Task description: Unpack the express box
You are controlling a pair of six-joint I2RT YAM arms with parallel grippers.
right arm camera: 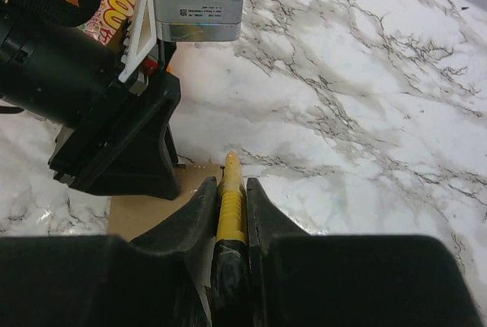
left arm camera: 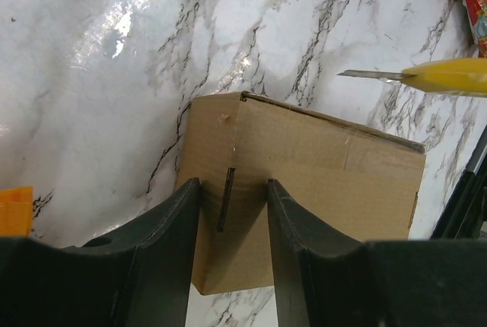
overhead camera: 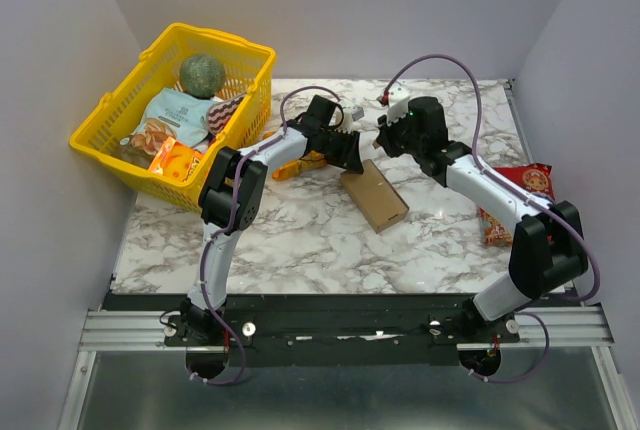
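The express box (overhead camera: 375, 195) is lying at the middle of the bench (overhead camera: 300, 245). The left hand (overhead camera: 347, 152) is resting on the box's far end, with the right hand (overhead camera: 386, 136) just beside it, clamping a cutter (right arm camera: 230, 190). A basket (overhead camera: 140, 178) is sitting at the far left corner, and a snack bag (overhead camera: 525, 185) is lying at the right edge.

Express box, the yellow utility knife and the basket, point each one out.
express box (overhead camera: 374, 197): top external view, its top face.
utility knife (left arm camera: 449, 76): left wrist view, its yellow handle.
basket (overhead camera: 225, 40): top external view, its far rim.
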